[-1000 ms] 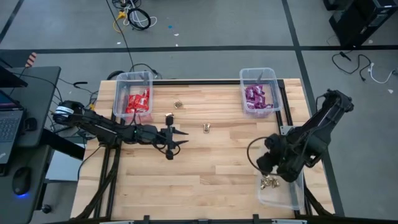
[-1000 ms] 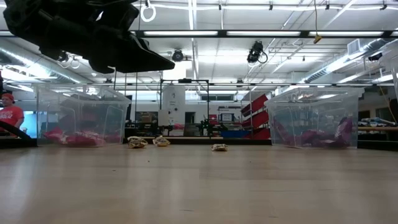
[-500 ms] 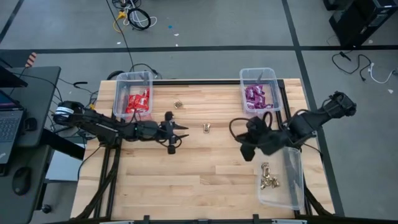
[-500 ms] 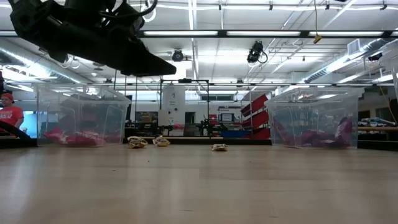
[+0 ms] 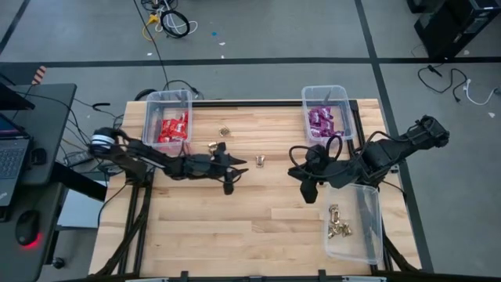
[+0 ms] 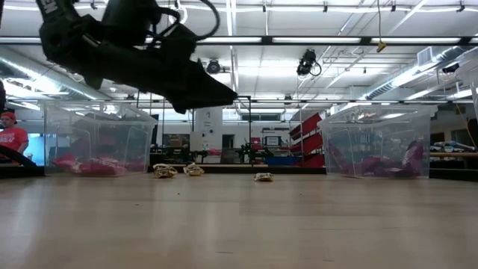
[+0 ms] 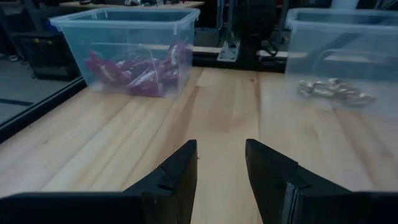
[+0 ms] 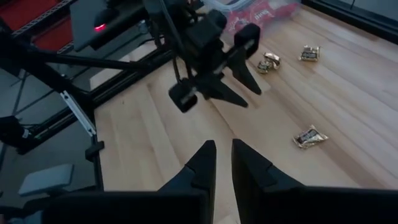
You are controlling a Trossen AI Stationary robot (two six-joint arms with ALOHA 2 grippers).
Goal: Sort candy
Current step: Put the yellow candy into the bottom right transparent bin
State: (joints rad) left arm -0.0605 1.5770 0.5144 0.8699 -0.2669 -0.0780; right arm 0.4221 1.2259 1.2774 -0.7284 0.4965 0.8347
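Wooden table [image 5: 235, 227], near to far: I see gold candies in the near-right bin [image 5: 339, 225]. Mid-table, left gripper [image 5: 235, 168] fingers apart, empty; right gripper [image 5: 300, 175] fingers slightly apart, empty. Three loose gold candies [image 5: 260, 161] beyond; red packets [image 5: 172, 128] far-left, purple packets [image 5: 321, 121] far-right.

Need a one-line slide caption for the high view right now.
Both grippers, left gripper part open and right gripper nearly shut, hang empty over the table, three gold candies unsorted between the red bin and purple bin.
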